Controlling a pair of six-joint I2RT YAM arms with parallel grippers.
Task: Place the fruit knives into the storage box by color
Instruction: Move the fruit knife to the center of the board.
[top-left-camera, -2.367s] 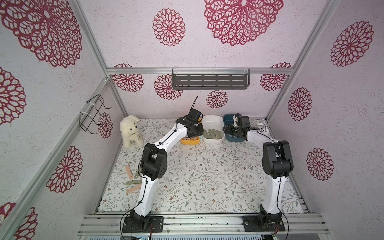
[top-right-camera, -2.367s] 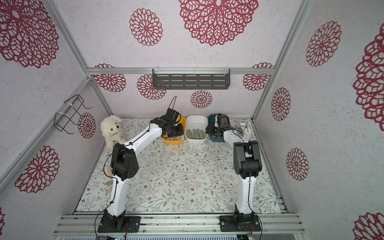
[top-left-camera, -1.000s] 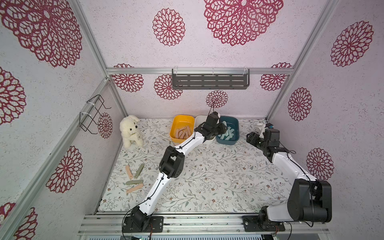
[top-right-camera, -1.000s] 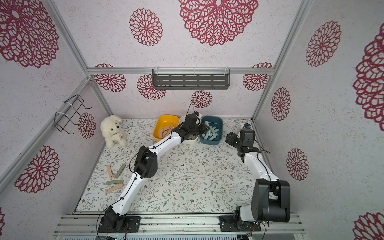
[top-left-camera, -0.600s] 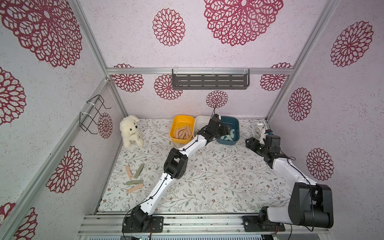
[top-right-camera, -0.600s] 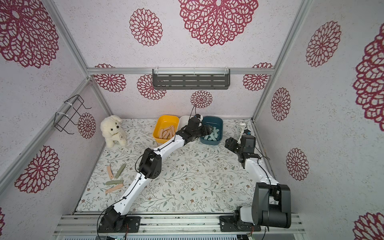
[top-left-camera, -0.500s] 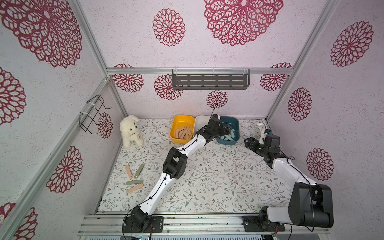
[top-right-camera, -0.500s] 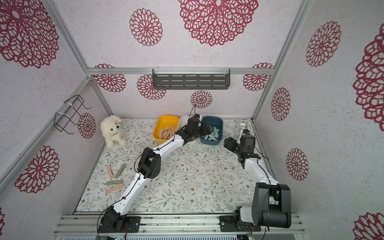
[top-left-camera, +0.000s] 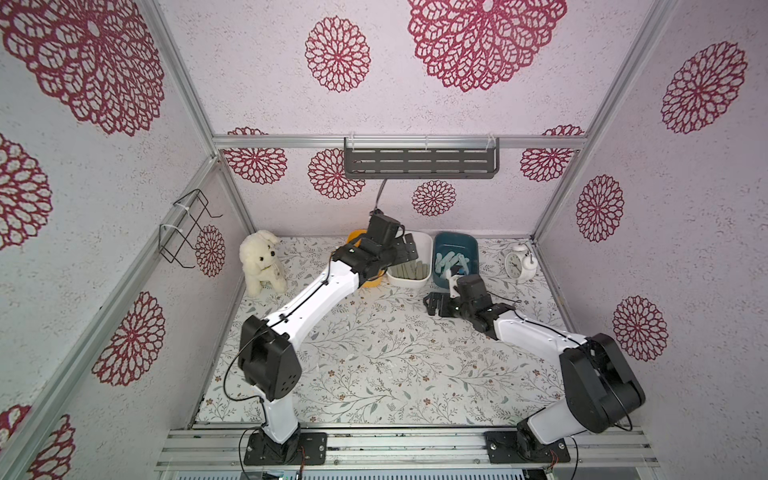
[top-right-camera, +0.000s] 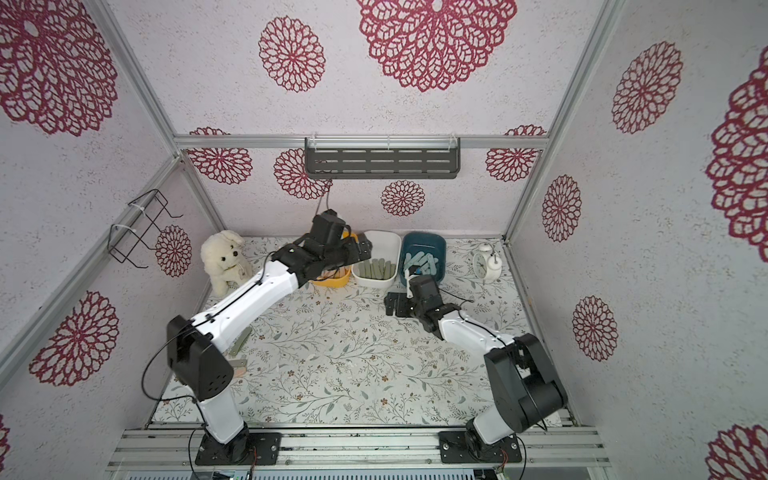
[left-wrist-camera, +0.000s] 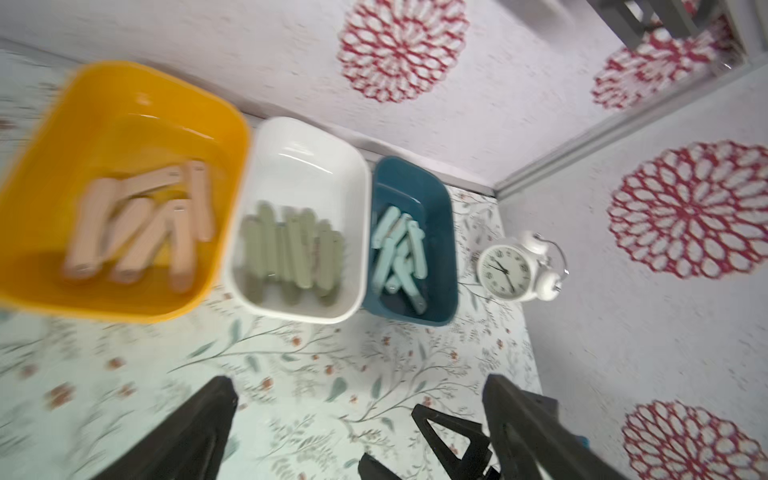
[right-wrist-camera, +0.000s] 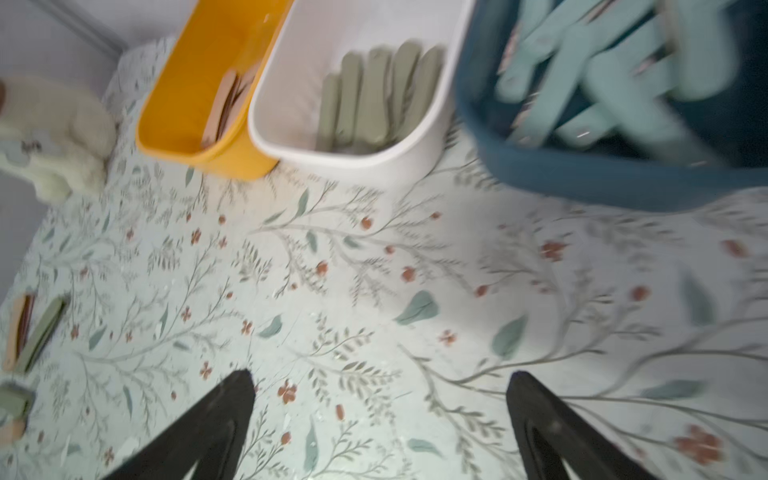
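We find left pincer (top-left-camera: 409, 252) and right pincer (top-left-camera: 432, 305) both spread, empty. Remaining fruit knives (top-right-camera: 238, 345) lie well behind the left pincer, beside its elbow; left arm (top-right-camera: 245, 303) nearer.

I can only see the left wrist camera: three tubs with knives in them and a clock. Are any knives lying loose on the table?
Observer: Yes. The right wrist view shows a peach-pink knife and an olive knife side by side on the table, over on the plush dog's side.
Operator: Only those two?
Observer: No. Nearby, cut off at the frame's edge and blurred, lie what look like a second olive knife and a second pink knife.
Operator: Is the right pincer holding one?
Observer: No. The right pincer is open, with only bare table between its fingers.
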